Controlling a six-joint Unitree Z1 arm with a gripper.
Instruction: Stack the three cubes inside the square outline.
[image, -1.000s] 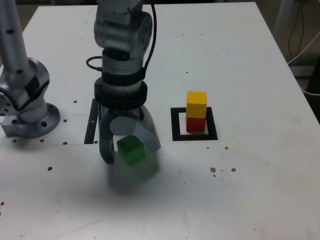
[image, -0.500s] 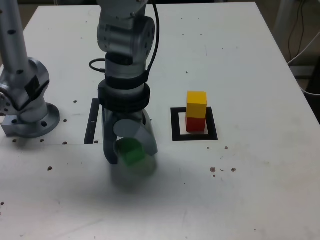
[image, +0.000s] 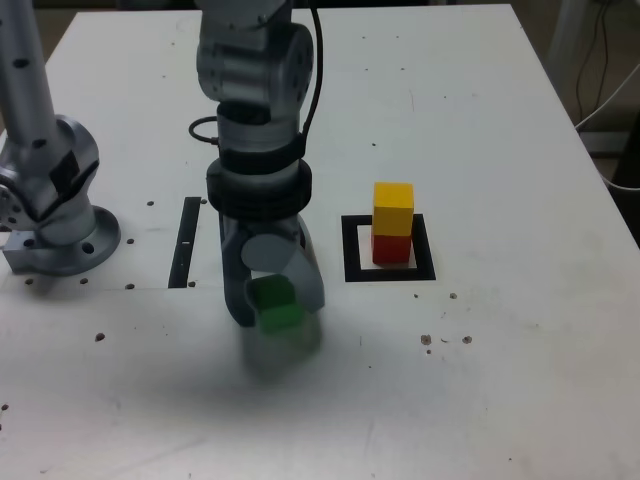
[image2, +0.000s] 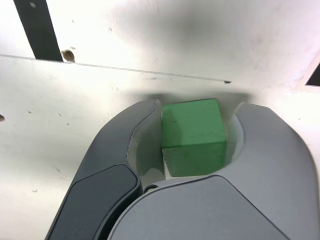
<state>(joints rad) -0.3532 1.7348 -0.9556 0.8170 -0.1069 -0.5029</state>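
The stack is two-thirds built: the yellow cube (image: 393, 208) sits on the red cube (image: 391, 249) inside the square outline (image: 427, 247). The step in hand is securing the last piece, the green cube (image2: 194, 125).

The gripper (image2: 199, 105) is closed to about the cube's width, its fingers on opposite sides, and appears to grasp it. Whether the cube is clear of the bench (image: 490, 380) cannot be told. It lies farther from the bench's far edge than the outline does, and farther from the right edge in the exterior view.

Next, the arm should raise it above the yellow top, carry it towards that right edge, square it up and lower it gently, lest the stack topple.
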